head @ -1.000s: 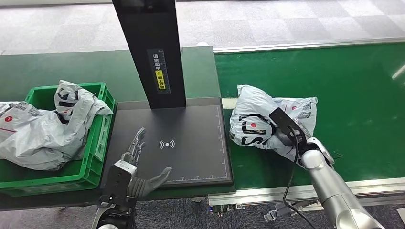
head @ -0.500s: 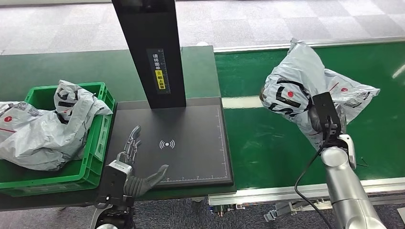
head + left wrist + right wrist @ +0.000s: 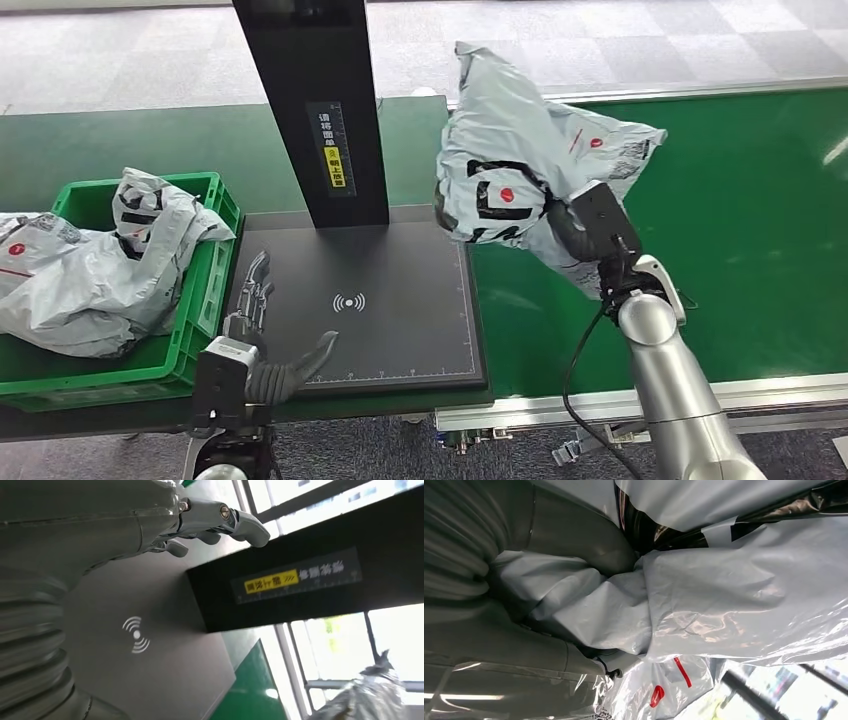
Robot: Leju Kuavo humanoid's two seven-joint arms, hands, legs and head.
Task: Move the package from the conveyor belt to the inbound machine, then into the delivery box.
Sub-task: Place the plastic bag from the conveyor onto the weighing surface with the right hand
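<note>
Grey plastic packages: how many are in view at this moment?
3, maybe more. One package is gripped by the right robot hand, raised by the scanner platform's edge. Two lie in the green crate, one atop another; others may be hidden beneath.

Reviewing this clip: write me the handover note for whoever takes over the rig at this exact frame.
Right hand: grips the grey package, held up off the green conveyor belt, at the right edge of the inbound machine's black scan plate.
Left hand: holds nothing, fingers spread, at the plate's left front edge.
Green delivery box: left of the plate, with other grey packages in it.
Done: package picked off the belt.
Left: set it on the plate, then move it into the box.
</note>
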